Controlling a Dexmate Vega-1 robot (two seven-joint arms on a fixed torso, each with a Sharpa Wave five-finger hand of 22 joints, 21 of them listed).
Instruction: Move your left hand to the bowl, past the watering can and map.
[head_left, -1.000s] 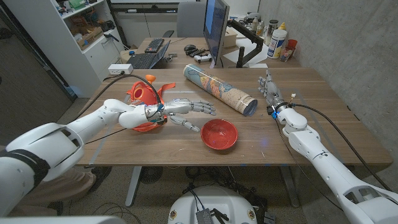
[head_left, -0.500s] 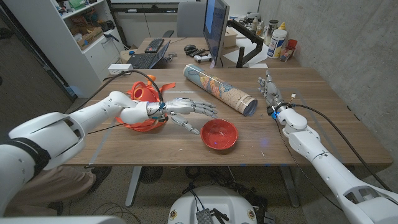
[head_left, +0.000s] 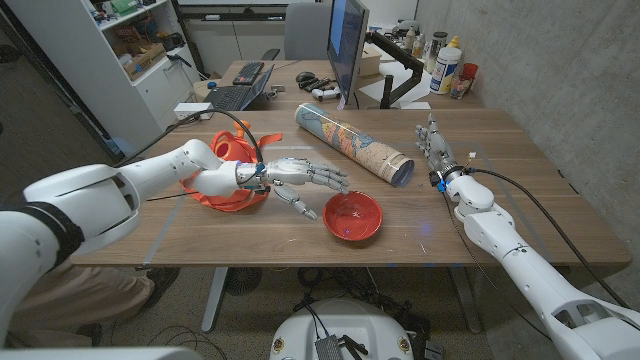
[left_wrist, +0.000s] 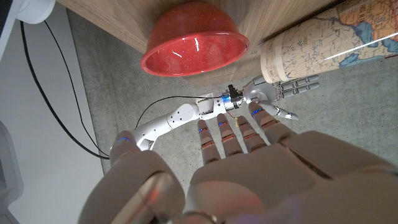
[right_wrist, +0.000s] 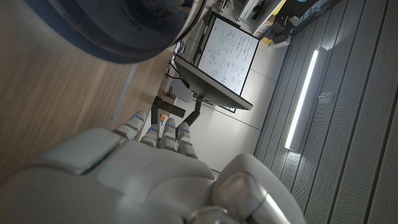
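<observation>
Wooden tabletop (head_left: 250, 235) fills the scene, with shelves and a desk with a monitor (head_left: 346, 45) behind it. At centre sits the glossy red round bowl (head_left: 352, 216). The left hand (head_left: 300, 180) hovers at the bowl's ten o'clock, fingers spread wide and holding nothing, fingertips near the rim. At its nine o'clock stands the orange plastic watering can (head_left: 230, 170), under the forearm. At the bowl's twelve o'clock lies the rolled paper map (head_left: 352, 142). At two o'clock the right hand (head_left: 434, 148) stands with fingers extended, empty.
</observation>
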